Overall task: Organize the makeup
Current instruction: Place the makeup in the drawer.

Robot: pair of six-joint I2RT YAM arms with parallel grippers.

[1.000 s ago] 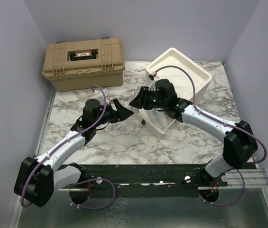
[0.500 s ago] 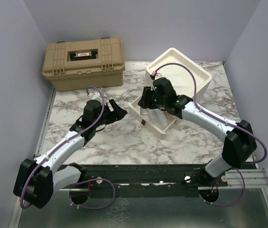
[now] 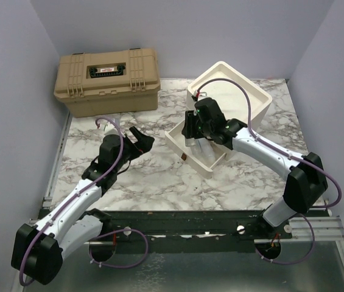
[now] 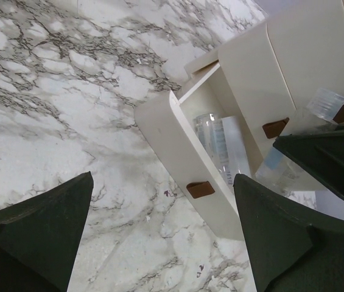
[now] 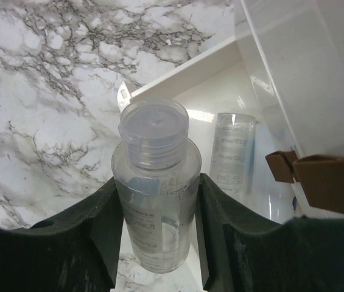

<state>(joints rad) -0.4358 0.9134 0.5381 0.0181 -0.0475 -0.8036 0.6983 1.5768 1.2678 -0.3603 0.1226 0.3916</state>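
Note:
My right gripper is shut on a whitish clear bottle with a flip cap, held over the pulled-out drawer of the cream drawer unit. A second clear bottle lies inside that drawer; it also shows in the left wrist view. In the top view the right gripper hangs above the drawer. My left gripper is open and empty over the marble table, left of the drawer; in its wrist view the held bottle shows at right. Another whitish container lies beside the second bottle in the drawer.
A tan toolbox stands shut at the back left. The drawer front carries a brown tab handle. Purple-grey walls close in the marble table on three sides.
My left arm has drawn back to the left, away from the drawer. My right gripper has carried the bottle a little further over the open drawer.

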